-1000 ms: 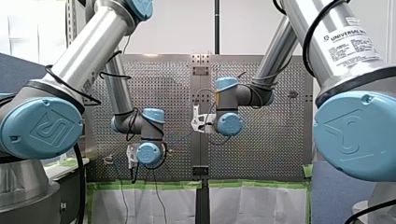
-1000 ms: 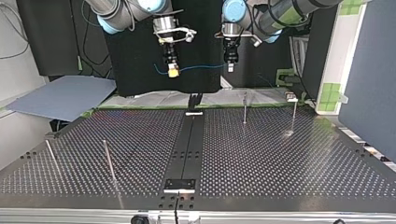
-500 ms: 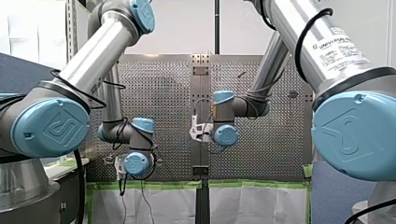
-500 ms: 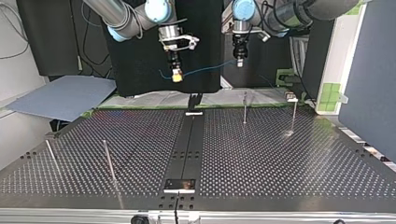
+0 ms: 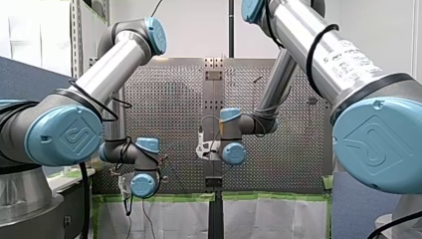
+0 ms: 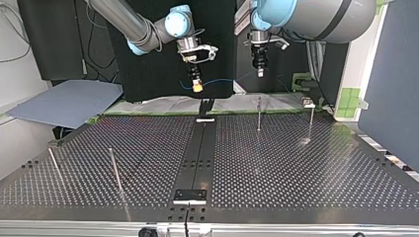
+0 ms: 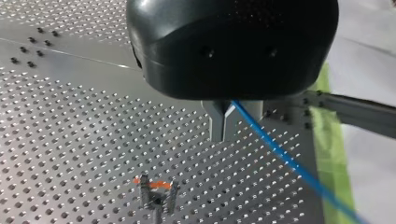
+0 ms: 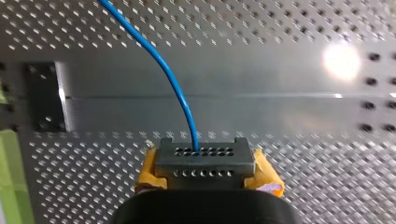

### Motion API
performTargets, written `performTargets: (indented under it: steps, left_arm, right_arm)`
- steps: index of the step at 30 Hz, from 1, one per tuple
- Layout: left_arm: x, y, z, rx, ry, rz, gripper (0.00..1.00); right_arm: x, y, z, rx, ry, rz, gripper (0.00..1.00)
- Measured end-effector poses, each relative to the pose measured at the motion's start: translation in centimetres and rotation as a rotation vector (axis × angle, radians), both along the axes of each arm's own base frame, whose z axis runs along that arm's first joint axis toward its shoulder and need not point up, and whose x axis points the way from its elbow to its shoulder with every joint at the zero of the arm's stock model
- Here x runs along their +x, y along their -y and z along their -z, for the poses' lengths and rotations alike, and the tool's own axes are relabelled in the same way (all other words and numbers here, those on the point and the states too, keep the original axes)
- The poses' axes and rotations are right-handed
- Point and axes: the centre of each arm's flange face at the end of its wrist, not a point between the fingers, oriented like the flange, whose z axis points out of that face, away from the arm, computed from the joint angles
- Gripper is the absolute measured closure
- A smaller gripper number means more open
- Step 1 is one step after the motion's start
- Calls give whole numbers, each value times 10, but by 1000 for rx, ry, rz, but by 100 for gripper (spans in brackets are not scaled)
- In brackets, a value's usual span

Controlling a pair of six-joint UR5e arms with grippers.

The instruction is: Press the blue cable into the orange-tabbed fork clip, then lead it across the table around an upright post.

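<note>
The blue cable (image 6: 225, 80) hangs in the air above the far edge of the perforated table (image 6: 296, 168). It is strung between the 2 grippers, with a short loose end past the right gripper (image 6: 197, 88) toward the top view's left. The right gripper's yellow pads (image 8: 266, 175) are on either side of a dark block with rows of holes, and the cable leads out from that block in the right wrist view. The left gripper (image 7: 223, 133) has its 2 metal fingers pressed together with the cable pinched between them, and the line runs off over green tape (image 7: 327, 135). The orange-tabbed fork clip (image 7: 158, 193) stands on the table ahead of the left gripper, apart from the cable. 4 upright posts (image 6: 258, 114) stand on the table. A small object at the top view's far right is probably that clip, though it is too small to be sure.
</note>
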Motion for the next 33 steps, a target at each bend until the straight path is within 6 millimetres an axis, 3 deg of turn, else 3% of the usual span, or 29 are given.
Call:
performTargets:
  steps: [13,22,33]
  left_arm:
    - [32,-20,0,-14,60,-25,100]
    - [43,-41,2,36,45,-31,100]
    - [53,-47,1,43,55,-19,100]
  right_arm:
    - [18,24,46,70,-61,2,100]
    - [26,41,75,99,-89,7,100]
    - [31,75,108,99,-89,6,100]
